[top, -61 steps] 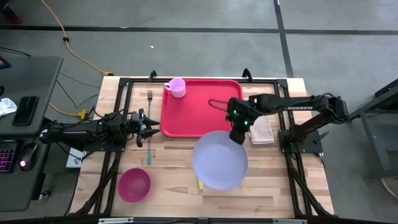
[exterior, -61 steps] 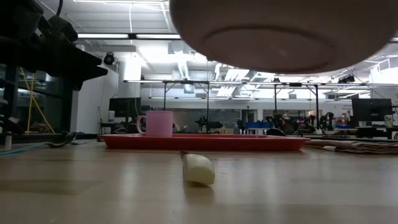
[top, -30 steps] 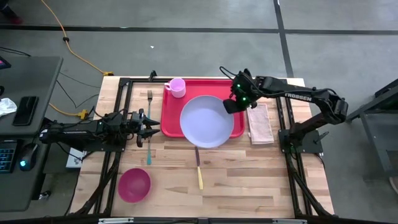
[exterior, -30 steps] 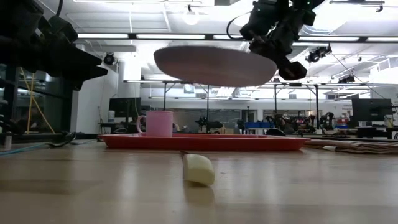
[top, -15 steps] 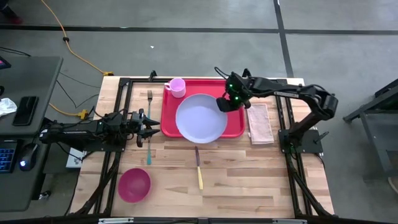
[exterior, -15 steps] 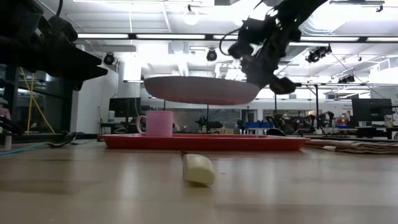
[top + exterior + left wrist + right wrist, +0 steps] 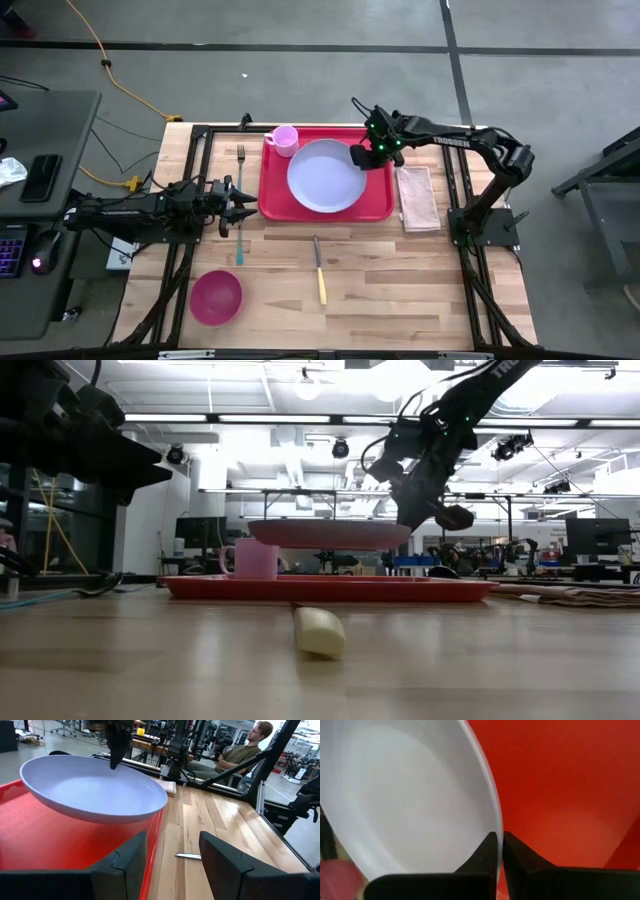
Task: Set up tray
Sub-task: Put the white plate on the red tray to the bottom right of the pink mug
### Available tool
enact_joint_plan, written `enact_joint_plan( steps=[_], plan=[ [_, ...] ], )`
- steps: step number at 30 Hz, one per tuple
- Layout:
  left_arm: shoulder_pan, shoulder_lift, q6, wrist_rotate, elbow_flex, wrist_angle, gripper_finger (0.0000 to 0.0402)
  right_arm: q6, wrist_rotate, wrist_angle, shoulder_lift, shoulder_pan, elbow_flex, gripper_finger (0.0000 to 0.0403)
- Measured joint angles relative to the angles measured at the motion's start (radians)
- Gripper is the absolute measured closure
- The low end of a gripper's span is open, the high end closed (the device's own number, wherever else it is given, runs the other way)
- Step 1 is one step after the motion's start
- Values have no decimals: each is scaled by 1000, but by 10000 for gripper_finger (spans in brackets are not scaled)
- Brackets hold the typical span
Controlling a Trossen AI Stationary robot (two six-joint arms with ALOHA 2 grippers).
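Note:
The red tray (image 7: 375,205) lies at the table's far middle, with a pink cup (image 7: 285,140) standing in its far left corner. A lavender plate (image 7: 322,176) hovers just above the tray (image 7: 330,588), held at its right rim by my right gripper (image 7: 362,157), which is shut on it. The plate (image 7: 325,533) is close to level in the low view. My left gripper (image 7: 240,205) waits open by the tray's left edge, its fingers (image 7: 130,857) level, touching nothing. My right gripper pinches the plate's rim (image 7: 496,827) on its far right side between its two fingers (image 7: 519,861), one on the plate's upper face and one beneath. The fingers slant down from the table's far right. The plate hangs nearly level, clear of the tray.
A fork (image 7: 240,158) lies left of the tray. A folded napkin (image 7: 418,198) lies to the tray's right. A knife with a pale handle (image 7: 319,270) lies on the near middle of the table, and a pink bowl (image 7: 216,297) stands near left. A person (image 7: 240,752) sits beyond the table.
My right gripper has gone toward the table's far edge and down, carrying the plate. The plate has sunk from high above the table in front of the tray to just over it and has levelled out, now centred over the tray.

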Motion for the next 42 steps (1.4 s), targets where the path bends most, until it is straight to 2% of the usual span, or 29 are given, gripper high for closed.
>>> enact_joint_plan(
  steps=[10, 28, 42],
  plan=[
    [0, 0, 0, 0, 0, 0, 190, 4, 6, 34, 11, -30, 0, 403],
    [0, 0, -10, -1, 0, 0, 190, 22, -77, 151, 167, -22, 0, 403],
    [0, 0, -12, -1, 0, 0, 190, 7, -41, 150, 167, -23, 0, 403]
  ],
)
